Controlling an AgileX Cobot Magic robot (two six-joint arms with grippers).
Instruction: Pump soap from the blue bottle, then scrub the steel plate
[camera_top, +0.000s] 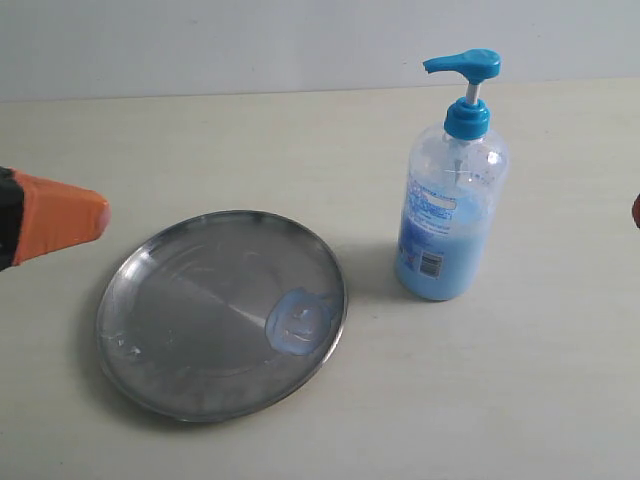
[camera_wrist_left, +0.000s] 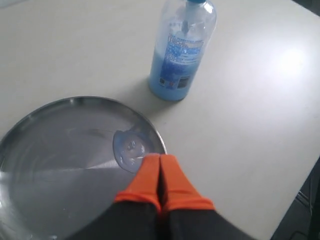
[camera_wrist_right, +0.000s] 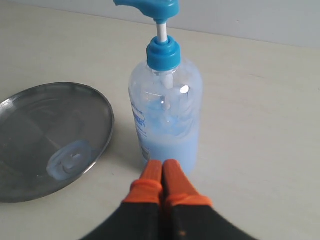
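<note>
My left hand (camera_wrist_left: 160, 159) is closed. The two orange fingers (camera_wrist_left: 147, 175) press flat against each other and nothing is between them. In the exterior view it shows at the left edge, just beyond the far-left side of the plate (camera_top: 190, 320) and not touching it. How high it hangs above the bench (camera_top: 500, 400) I cannot tell.

My right hand (camera_wrist_right: 162, 165) is closed too, finger against finger, with nothing in it. It points toward the lower part of the bottle (camera_top: 450, 220). In the exterior view only a thin red sliver of it shows at the right edge, well apart from the bottle.

The plate lies flat on the bench, at the left and near side of the scene. The soap (camera_top: 300, 322) is a pale blue blob on the right part of the plate, just inside the rim, on the side nearest to the bottle. Some streaks and small spots mark the rest of the plate's surface.

The bottle stands upright on the bench, to the right of the plate and a little farther, near it but apart. Blue liquid fills its lower part. The pump head (camera_top: 462, 66) sits raised on a white stem, and its spout points to the left.
</note>
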